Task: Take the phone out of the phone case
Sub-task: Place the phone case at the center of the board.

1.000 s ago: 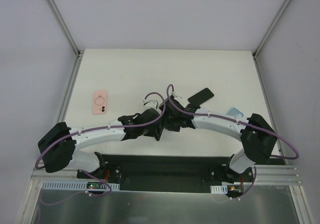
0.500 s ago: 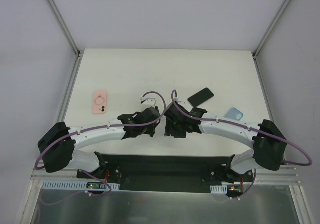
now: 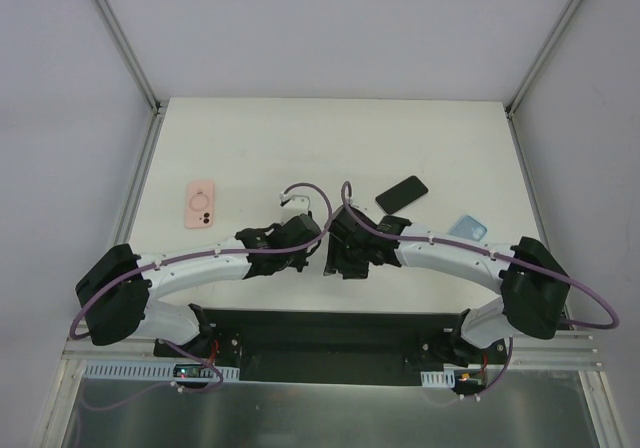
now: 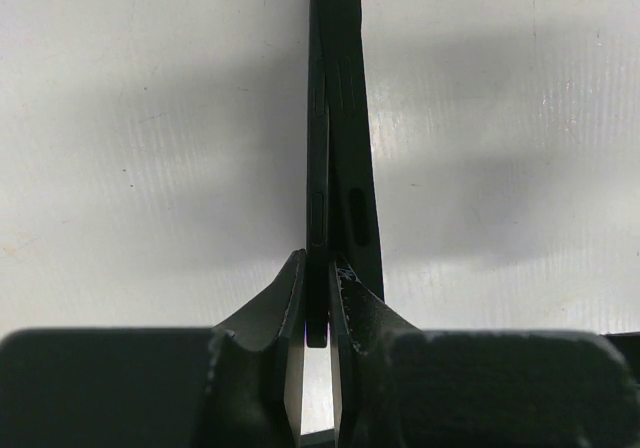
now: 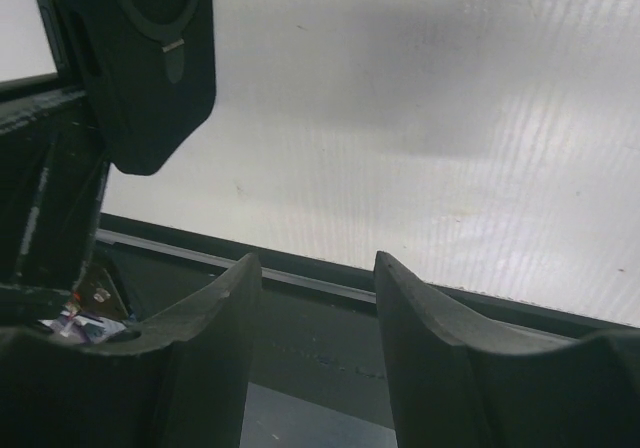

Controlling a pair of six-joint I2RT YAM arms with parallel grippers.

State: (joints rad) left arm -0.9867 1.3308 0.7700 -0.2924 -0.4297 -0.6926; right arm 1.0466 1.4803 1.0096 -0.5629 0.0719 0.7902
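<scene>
**A:** Where is the cased phone (image 4: 335,148)?

**B:** In the left pincer (image 4: 317,278). In the left wrist view it stands edge-on and runs from between the fingertips straight to 12 o'clock, over the white tabletop (image 4: 150,118).

**A:** So that pincer is pinching it?

**B:** Yes, its fingers (image 4: 285,293) are pressed onto the lower end of the thin dark edge. I see two dark layers side by side there, but I cannot tell which is phone and which is case.

**A:** And the right pincer (image 5: 315,268)?

**B:** It is spread, with nothing between its fingers. From its own camera the back of the cased phone sits at 10 o'clock, clear of both fingers and showing a ring mark.

**A:** How do the two sit from above?

**B:** They are close together near the 6 o'clock edge of the tabletop. The left pincer (image 3: 303,236) is just at 10 o'clock of the right pincer (image 3: 345,255). The held thing is hard to pick out between them from that height.

**A:** What else lies around?

**B:** A pink case (image 3: 200,205) lies flat, well apart at 9 o'clock of the left pincer. A black phone (image 3: 401,192) lies at 1 o'clock of the right pincer. A pale blue case (image 3: 467,228) lies at 3 o'clock, beside the right arm.
</scene>
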